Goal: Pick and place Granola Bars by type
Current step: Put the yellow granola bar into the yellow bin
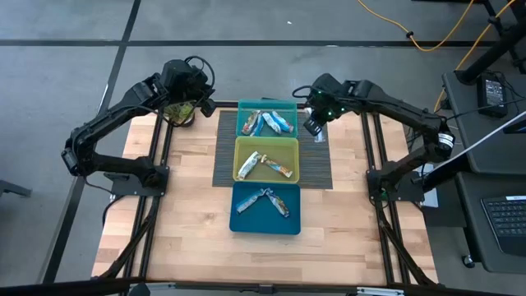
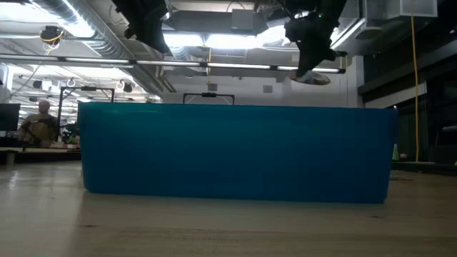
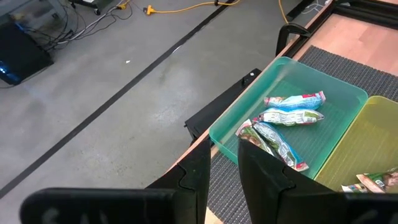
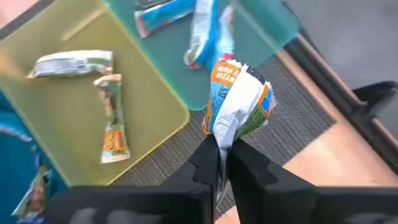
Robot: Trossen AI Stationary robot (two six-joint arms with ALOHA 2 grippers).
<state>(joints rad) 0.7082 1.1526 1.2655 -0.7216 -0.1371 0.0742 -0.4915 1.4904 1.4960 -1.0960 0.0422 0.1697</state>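
Observation:
Three bins stand in a row down the table's middle: teal (image 1: pixel 267 120) farthest, yellow-green (image 1: pixel 267 159), and blue (image 1: pixel 265 208) nearest. Each has wrapped granola bars lying flat on its floor, for instance in the teal bin (image 3: pixel 287 116) and the yellow-green one (image 4: pixel 112 121). My right gripper (image 4: pixel 222 149) hangs above the mat just right of the teal bin (image 1: pixel 313 125), shut on a blue, white and orange bar (image 4: pixel 237 102). My left gripper (image 3: pixel 224 177) is raised over the table's far left corner (image 1: pixel 186 105), open and holding nothing. My right gripper pinches the bar between its two fingers by one end of the wrapper (image 4: pixel 222 134). The rest of the bar sticks out past the fingertips, crumpled and lifted clear above the mat; the low view shows it below the fingers (image 2: pixel 314 78).
A dark ribbed mat (image 1: pixel 320 164) lies under the teal and yellow-green bins. The blue bin's wall (image 2: pixel 235 153) fills the low view. Bare wooden table (image 1: pixel 181 214) spreads left, right and near the bins. A person (image 2: pixel 43 121) sits far back in the room.

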